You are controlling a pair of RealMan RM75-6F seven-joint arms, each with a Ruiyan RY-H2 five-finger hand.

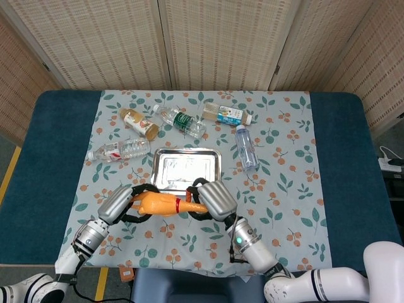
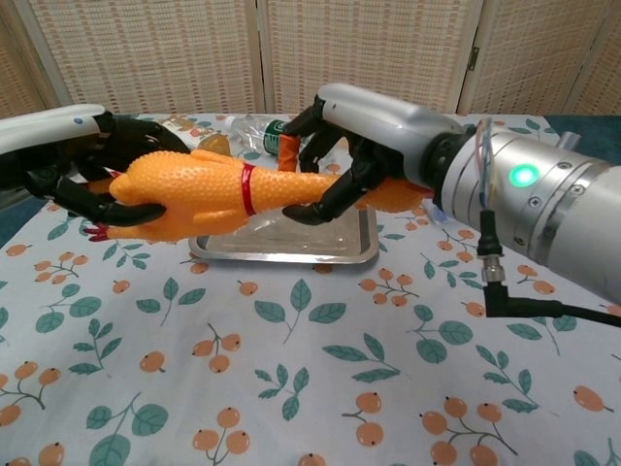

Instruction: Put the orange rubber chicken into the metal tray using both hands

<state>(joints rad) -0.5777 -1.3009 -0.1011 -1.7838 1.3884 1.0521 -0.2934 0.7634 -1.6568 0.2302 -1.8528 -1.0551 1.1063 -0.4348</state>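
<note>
Chicken (image 2: 194, 189) hangs lengthwise just in front of the tray (image 2: 364, 248), near its front edge, not yet over it. Left hand (image 2: 92, 170) wraps the fat body and right hand (image 2: 344, 146) clasps the thin neck, sharing the floppy toy's weight.

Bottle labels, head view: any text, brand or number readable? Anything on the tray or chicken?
No text can be read in either view.
Tan-label bottle: label too blurred.
Green-label bottle: print too small.
Blue-and-white-label bottle: print too small.
Red-label bottle: markings illegible.
Clear bottle: no label visible.
Tray: no markings visible.
Chicken: no markings visible.
</note>
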